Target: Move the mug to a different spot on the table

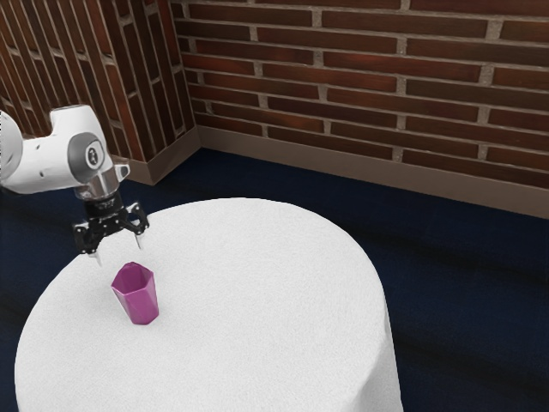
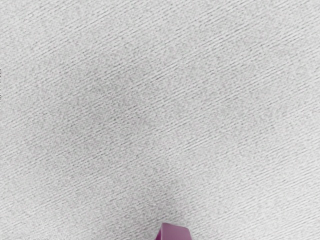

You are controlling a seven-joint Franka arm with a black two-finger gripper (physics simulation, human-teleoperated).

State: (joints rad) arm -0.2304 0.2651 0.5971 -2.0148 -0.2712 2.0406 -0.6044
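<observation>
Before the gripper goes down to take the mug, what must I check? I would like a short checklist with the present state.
1. Gripper open: ok.
2. Mug upright on the table: ok.
3. Gripper centred over the mug: not ok, it hangs apart, toward the exterior view's left.
4. Room on the table for a new spot: ok, toward the exterior view's right.
5. Handle side of the mug: cannot tell.

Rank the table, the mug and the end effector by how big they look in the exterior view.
1. The table, by far the largest.
2-3. The end effector and the mug look about alike; their nearness to the camera may differ, so I won't rank them.
</observation>
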